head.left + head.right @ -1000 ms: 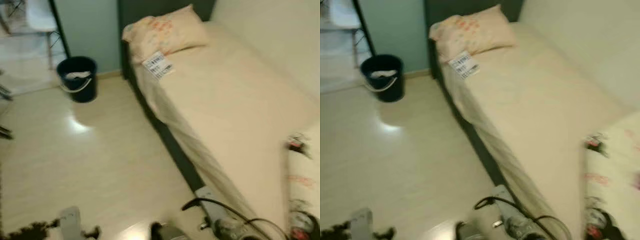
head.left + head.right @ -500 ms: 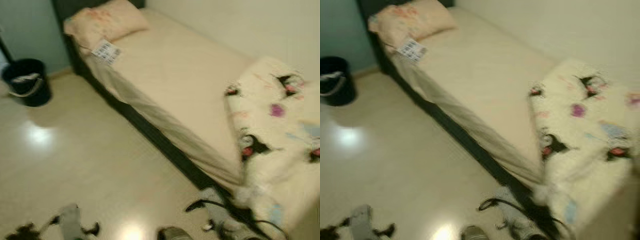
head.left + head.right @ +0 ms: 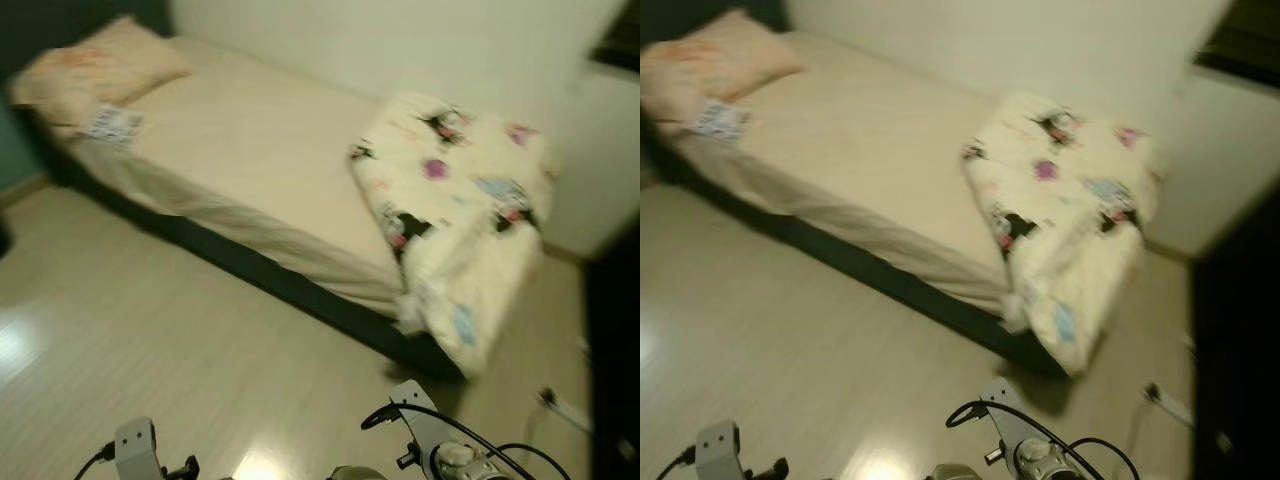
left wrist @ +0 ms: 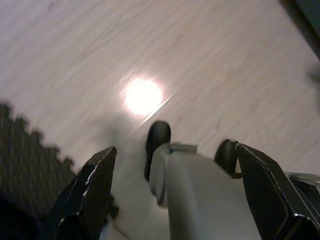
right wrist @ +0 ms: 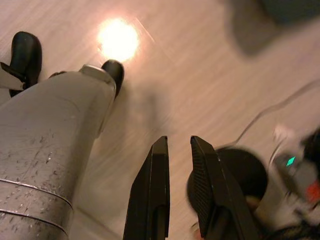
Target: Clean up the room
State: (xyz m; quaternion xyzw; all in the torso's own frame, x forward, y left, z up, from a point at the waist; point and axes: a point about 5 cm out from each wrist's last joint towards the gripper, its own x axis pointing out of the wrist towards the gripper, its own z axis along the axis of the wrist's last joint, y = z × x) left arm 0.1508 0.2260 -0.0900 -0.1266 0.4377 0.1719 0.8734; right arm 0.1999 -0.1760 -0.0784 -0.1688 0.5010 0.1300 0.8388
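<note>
Left hand (image 4: 172,195) hangs over the pale wood floor (image 3: 150,320), its 2 fingers spread wide, holding nothing | right hand (image 5: 180,195) hangs low, fingers nearly together, empty | bed (image 3: 250,170) ahead with a pillow (image 3: 95,70) at its head | patterned blanket (image 3: 455,215) (bunched) drapes over the foot end.
</note>
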